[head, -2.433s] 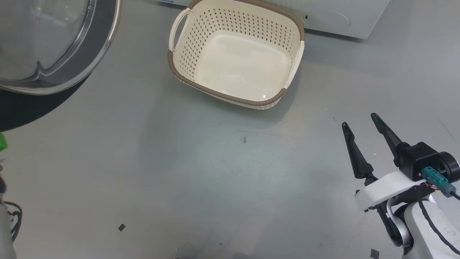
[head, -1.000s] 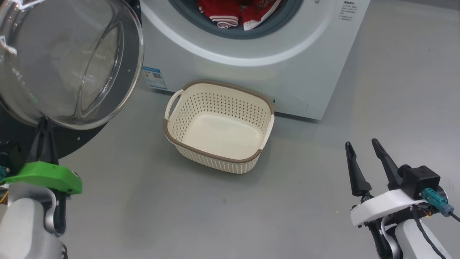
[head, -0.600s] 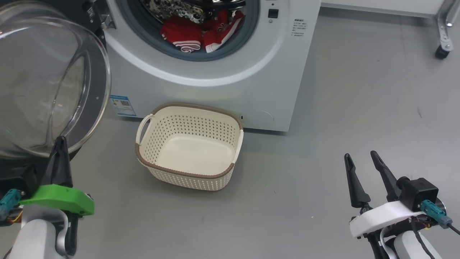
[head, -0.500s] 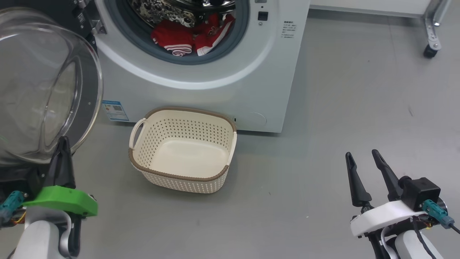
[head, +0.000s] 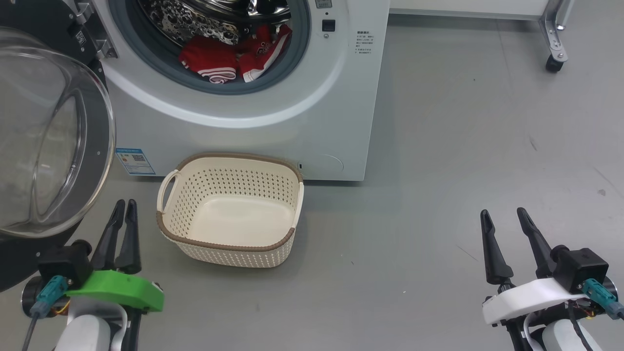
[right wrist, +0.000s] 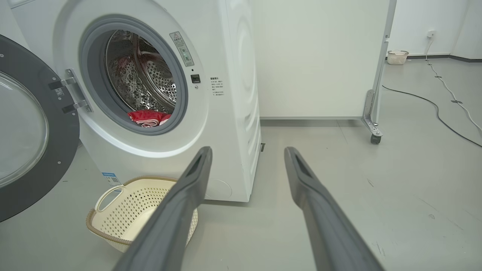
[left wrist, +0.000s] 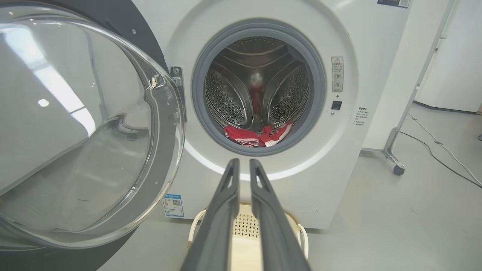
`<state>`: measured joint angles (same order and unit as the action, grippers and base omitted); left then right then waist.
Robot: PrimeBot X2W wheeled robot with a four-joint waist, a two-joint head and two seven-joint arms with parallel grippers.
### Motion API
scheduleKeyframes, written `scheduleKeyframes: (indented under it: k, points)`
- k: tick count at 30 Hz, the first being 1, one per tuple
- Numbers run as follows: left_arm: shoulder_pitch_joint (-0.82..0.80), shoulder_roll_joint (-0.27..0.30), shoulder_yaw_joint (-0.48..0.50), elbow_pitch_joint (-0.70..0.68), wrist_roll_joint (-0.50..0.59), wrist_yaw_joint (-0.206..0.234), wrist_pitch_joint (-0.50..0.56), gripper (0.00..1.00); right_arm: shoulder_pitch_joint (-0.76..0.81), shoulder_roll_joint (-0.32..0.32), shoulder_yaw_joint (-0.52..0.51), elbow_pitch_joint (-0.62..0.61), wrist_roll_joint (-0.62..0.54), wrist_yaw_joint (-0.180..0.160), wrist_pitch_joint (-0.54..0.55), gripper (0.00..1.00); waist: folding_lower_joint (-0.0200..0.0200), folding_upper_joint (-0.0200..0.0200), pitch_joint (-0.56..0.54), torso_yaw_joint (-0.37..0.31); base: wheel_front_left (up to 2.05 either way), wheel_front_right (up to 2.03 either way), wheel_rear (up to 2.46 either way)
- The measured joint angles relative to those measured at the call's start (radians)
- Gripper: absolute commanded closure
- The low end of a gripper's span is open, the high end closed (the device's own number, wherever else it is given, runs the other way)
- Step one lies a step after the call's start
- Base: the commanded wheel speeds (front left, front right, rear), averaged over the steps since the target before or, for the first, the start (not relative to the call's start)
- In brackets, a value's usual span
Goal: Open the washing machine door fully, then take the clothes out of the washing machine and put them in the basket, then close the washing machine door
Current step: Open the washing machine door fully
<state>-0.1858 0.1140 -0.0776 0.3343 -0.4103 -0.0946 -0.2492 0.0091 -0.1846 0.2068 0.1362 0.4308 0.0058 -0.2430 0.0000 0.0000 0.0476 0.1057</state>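
Washing machine door (head: 53, 141) stands swung wide at far left; the opening step looks done. Left end effector (head: 125, 204) hovers just beside it, fingers all but together, holding nothing. Basket (head: 229, 246) sits on the floor just before the washing machine (head: 243, 131), nothing in it. Red clothes (head: 229, 56) lie at the drum mouth. Right end effector (head: 502, 212) is spread open and empty. Unloading and closing the door remain.
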Motion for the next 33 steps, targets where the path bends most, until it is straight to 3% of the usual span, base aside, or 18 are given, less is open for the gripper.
scheduleKeyframes:
  k: [1,33]
  points:
    - [0.005,-0.002,-0.001,-0.004,0.0,0.0,0.0,0.0,0.0,0.0,0.0,-0.001,0.0,0.0,0.0,0.0,0.0,0.0,-0.001,-0.001,0.0,0.0,0.0]
    - [0.068,-0.01,-0.009,-0.071,-0.032,-0.018,0.0,0.0,0.016,0.003,0.0,-0.023,-0.002,0.0,0.0,0.0,0.0,0.0,0.007,-0.02,0.0,0.0,0.0]
